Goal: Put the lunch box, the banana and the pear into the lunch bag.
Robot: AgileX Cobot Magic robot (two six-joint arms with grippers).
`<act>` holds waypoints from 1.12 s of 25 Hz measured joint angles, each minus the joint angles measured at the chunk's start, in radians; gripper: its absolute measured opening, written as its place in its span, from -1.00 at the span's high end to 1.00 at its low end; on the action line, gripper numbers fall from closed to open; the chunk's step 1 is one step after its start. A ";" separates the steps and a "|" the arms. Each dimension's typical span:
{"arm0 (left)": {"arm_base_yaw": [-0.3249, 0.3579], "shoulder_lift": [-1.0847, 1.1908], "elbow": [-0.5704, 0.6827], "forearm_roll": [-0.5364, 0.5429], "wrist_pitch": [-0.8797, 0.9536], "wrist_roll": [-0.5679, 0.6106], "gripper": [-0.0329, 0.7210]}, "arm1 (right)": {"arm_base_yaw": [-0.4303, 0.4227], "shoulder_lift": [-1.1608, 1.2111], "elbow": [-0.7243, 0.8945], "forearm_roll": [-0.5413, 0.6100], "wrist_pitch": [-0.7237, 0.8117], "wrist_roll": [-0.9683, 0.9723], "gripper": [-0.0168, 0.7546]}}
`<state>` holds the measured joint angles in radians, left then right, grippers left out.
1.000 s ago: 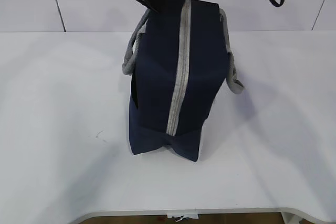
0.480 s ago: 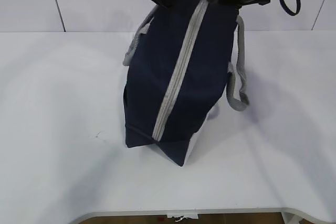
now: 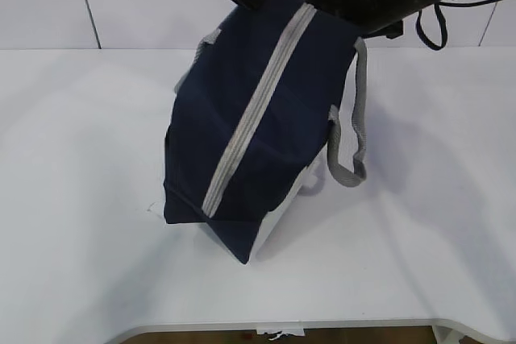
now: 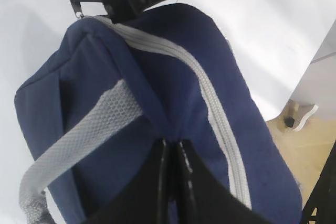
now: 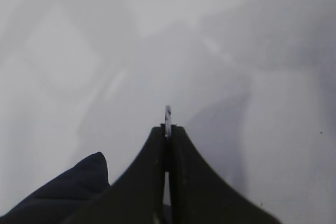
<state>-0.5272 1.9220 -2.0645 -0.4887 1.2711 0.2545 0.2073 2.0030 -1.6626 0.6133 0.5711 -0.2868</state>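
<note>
Fingers of both grippers, left [image 4: 172, 148] pinching fabric, right [image 5: 167, 129] clamping the ring pull [image 5: 167, 114], have tipped the zipped lunch bag [image 3: 242, 126] leftward; packing is done.

No legible text anywhere.

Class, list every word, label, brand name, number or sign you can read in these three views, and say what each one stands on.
None: no readable text in any view.
The lunch bag shows plain navy fabric, a grey zipper strip and grey webbing handles, with no logo or label visible.
The white table carries no print.
</note>
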 joint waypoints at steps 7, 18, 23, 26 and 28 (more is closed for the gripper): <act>0.000 -0.002 0.000 0.017 0.003 0.000 0.93 | -0.003 0.000 -0.021 -0.002 0.033 0.000 0.95; -0.002 0.014 0.000 0.037 0.002 0.000 0.93 | -0.005 0.001 -0.024 0.000 0.044 0.001 0.42; -0.002 0.030 0.000 0.054 -0.004 0.000 0.93 | -0.005 0.001 -0.024 0.009 0.044 0.001 -0.03; -0.002 0.051 0.000 0.066 -0.008 0.000 0.93 | -0.005 -0.008 -0.026 0.006 0.049 0.001 -0.10; -0.002 0.057 -0.002 0.089 -0.009 0.000 0.93 | -0.005 -0.015 -0.039 -0.021 0.061 0.001 -0.11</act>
<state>-0.5293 1.9793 -2.0663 -0.3998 1.2623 0.2545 0.2028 1.9884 -1.7020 0.5923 0.6326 -0.2859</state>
